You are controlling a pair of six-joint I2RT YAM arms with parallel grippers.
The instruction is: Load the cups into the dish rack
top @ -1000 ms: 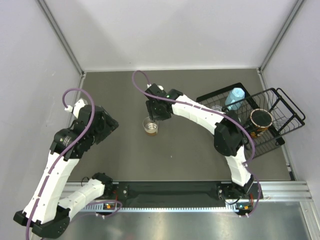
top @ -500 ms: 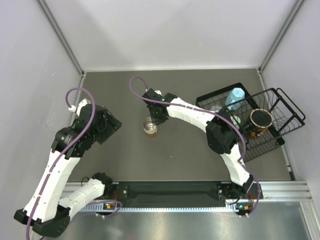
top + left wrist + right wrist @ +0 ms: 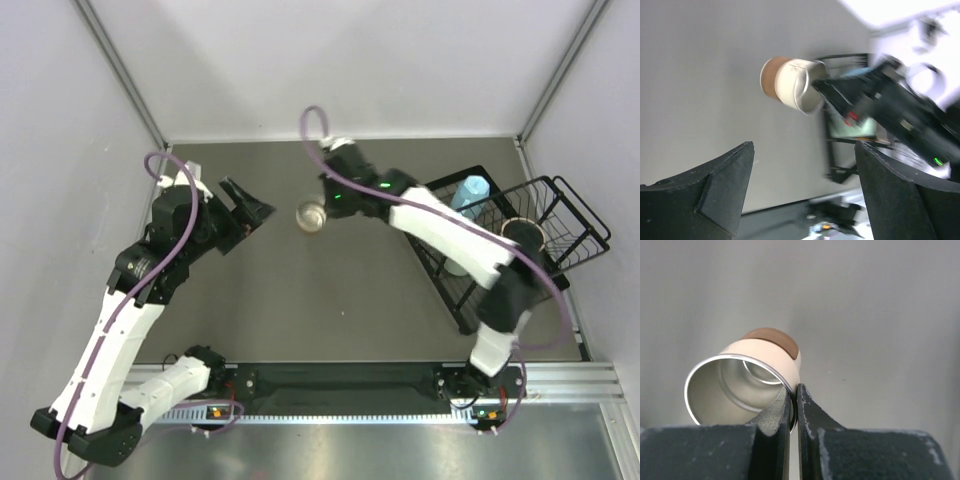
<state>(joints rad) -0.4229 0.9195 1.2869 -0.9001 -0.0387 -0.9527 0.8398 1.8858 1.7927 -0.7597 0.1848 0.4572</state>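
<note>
Already in dish rack (image 3: 562, 250): blue mug (image 3: 470, 192), dark mug (image 3: 521, 234).
Right jaws pinch tilted cream cup (image 3: 752, 375) by rim; left jaws wide.

Bright even diffuse light, faint shadows, top view motion-blurred at the right arm, left wrist view motion-blurred at right, upper right corner blown out, glint on cup (image 3: 765, 352) rim

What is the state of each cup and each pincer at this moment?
cream cup: tipped slightly, held by its rim.
right pincer: shut on the cream cup.
left pincer: open, empty.
blue cup: in the rack.
dark mug: in the rack, mouth up.
</note>
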